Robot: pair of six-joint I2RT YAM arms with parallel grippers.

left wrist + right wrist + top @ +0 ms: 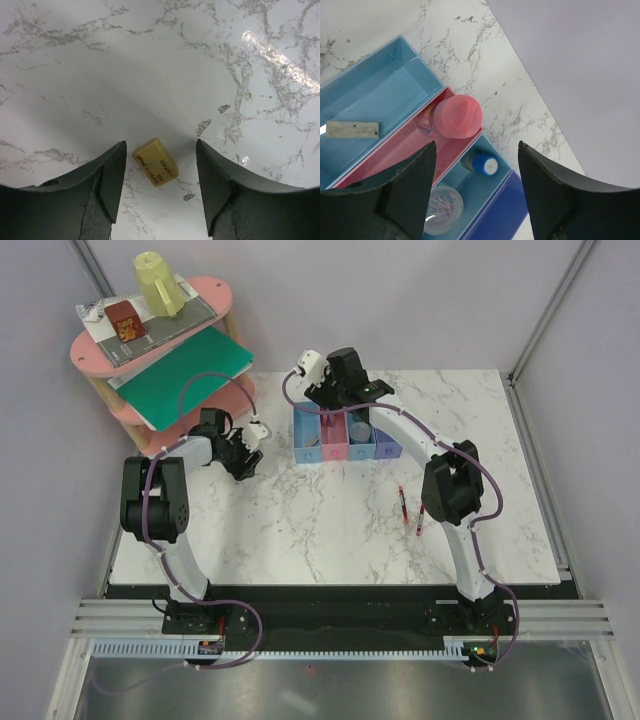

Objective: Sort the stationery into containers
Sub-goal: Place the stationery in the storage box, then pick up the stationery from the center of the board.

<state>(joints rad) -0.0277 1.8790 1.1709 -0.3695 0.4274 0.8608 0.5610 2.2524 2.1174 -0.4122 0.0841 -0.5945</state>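
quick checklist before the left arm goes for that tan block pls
1. Left jaws open: ok.
2. Tan block lies between the left jaws on the table: ok, though turned askew.
3. Nothing else beside the block: ok.
4. Right jaws open and empty, over the bins: ok.
5. Pink-capped tube inside the pink bin: ok.
6. Red pens sorted: not ok, both lie on the table.

Four bins (pixel 300 440) joined in one row. Two red pens (pixel 402 502) on the worktop (pixel 330 530). One tan block (pixel 155 162), one pink-capped tube (pixel 456 116), one blue-capped bottle (pixel 484 164), one clear jar (pixel 442 202), one white strip (pixel 352 129), one yellow cup (pixel 158 282), one brown box (pixel 126 322).
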